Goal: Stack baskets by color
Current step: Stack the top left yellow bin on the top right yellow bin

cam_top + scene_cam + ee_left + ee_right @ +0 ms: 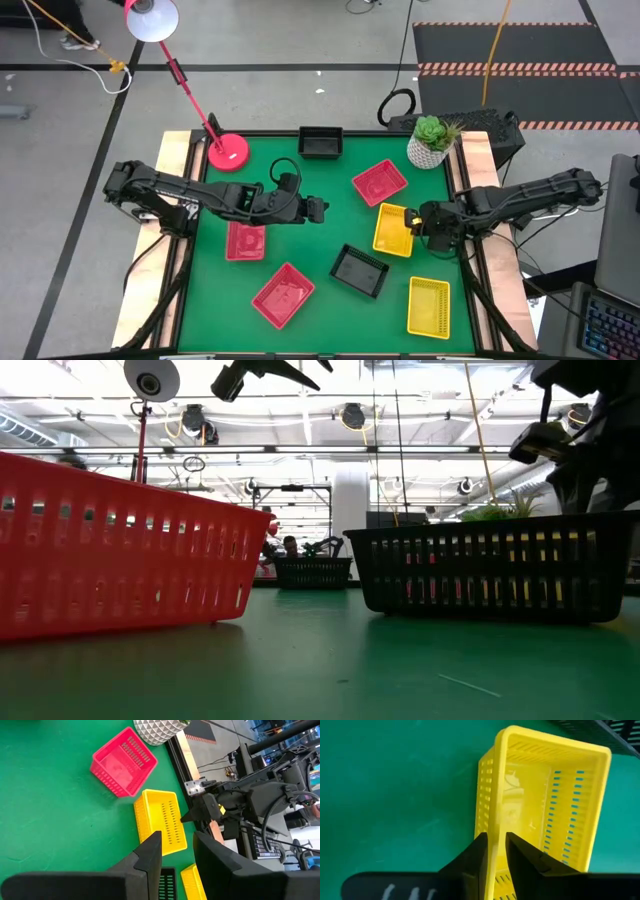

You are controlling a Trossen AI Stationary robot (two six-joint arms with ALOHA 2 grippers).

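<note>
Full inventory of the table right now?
Red baskets: three seen; far right of centre, left by the left arm, near left.
Yellow baskets: two spots; mid right and near right.
Black baskets: two seen; far edge and near centre.
Lamp: one, pink-red, far left.
Plant pot: one, white, far right.
Table: green top.
Left gripper: mid-table.
Right gripper: at the mid-right yellow basket's rim.

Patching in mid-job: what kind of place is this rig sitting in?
Probably a robotics lab or workshop, not a home. The green-topped table stands on a bare grey floor marked with hazard-striped tape, the low view shows an open industrial ceiling with strip lights, and a keyboard sits beside the rig.
</note>
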